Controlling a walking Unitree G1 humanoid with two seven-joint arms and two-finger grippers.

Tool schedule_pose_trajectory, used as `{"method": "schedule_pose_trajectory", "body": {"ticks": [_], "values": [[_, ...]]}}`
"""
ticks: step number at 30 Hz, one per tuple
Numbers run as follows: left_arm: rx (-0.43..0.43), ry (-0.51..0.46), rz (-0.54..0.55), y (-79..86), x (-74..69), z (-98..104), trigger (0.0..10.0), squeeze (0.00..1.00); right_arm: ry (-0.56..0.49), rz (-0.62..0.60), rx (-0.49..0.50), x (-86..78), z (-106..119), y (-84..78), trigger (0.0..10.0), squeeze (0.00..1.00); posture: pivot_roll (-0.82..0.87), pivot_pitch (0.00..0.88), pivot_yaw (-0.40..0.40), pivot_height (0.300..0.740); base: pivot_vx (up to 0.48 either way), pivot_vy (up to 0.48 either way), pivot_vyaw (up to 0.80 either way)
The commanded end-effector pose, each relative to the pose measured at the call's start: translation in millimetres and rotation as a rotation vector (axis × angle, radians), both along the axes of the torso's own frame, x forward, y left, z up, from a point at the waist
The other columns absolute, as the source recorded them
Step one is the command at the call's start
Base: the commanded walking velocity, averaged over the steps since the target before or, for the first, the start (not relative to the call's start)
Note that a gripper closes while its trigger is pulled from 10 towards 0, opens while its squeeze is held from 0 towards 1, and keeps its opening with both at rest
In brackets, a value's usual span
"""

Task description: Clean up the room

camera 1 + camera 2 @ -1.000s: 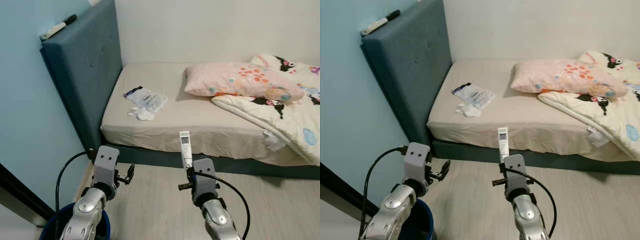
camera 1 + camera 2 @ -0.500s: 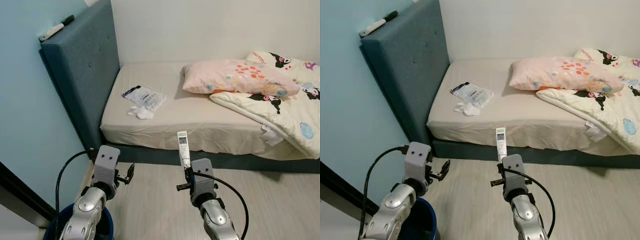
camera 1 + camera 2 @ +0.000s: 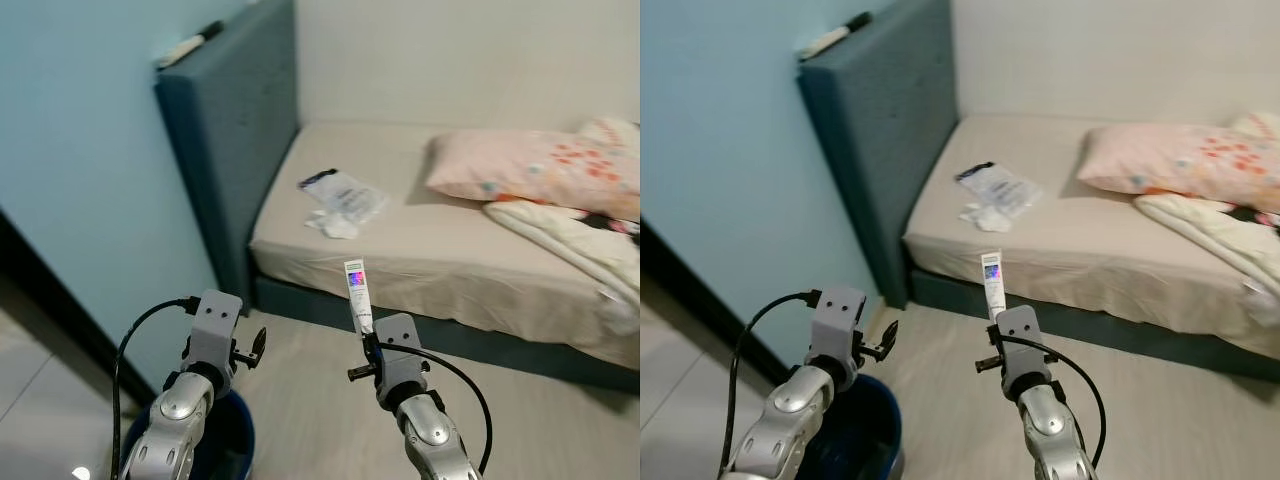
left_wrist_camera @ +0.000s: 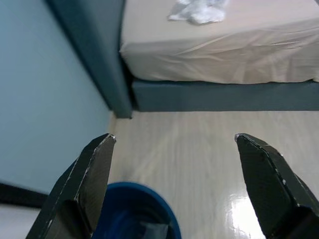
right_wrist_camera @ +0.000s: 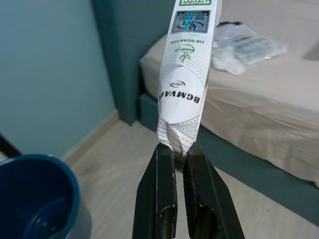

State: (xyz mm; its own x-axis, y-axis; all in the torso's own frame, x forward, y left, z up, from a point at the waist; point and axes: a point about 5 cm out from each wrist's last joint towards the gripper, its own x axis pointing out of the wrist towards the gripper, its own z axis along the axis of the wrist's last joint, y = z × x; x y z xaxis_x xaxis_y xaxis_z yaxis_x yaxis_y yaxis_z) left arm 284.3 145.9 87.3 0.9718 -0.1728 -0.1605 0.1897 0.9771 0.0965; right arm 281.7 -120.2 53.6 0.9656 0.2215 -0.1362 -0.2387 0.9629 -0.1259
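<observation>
Camera view swings left toward the blue bucket (image 3: 855, 430) as the right gripper (image 5: 178, 149) grips a white sachet (image 5: 189, 74), likely binning next; left gripper (image 4: 174, 164) is spread, empty.

I see a small bedroom. On my left the wall (image 3: 90, 160) is pale blue, with a light wood-coloured skirting (image 3: 60, 300) along its foot. The far wall (image 3: 470, 60) is plain off-white. The floor (image 3: 1160, 400) is light wood-look planks; near the left corner it changes to pale glossy tiles (image 3: 40, 400) that catch a bright spot of light. A bed (image 3: 440, 250) stands in the corner, its long side against the far wall. It has a beige fitted sheet and a dark teal base (image 4: 219, 94). The tall padded teal headboard (image 3: 235, 130) stands against the blue wall. A pink pillow (image 3: 530, 170) lies on the bed, with a white blanket (image 3: 1220, 235) just beside it. The light is soft and even.
</observation>
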Motion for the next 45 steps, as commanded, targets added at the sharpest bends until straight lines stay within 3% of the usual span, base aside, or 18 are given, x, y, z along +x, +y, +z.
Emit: {"method": "schedule_pose_trajectory", "body": {"ticks": [1,29,45], "values": [[0.011,0.039,0.014,2.4,-3.9,-8,10.0,0.00,0.038,0.004,-0.012,-2.5,-7,-0.4,10.0,0.00,0.05,0.115,-0.004,0.732,0.000,0.000,0.80],[0.036,0.101,-0.042,-7.2,-4.5,-15,10.0,0.00,0.065,-0.001,-0.007,-4.6,-11,-2.9,10.0,0.00,0.04,0.129,0.003,0.732,0.000,0.000,0.80],[-0.010,0.127,0.029,-12.3,11.9,-13,10.0,0.00,0.066,0.011,-0.021,8.6,-5,-10.4,10.0,0.00,0.03,0.129,-0.006,0.732,0.000,0.000,0.80]]}}
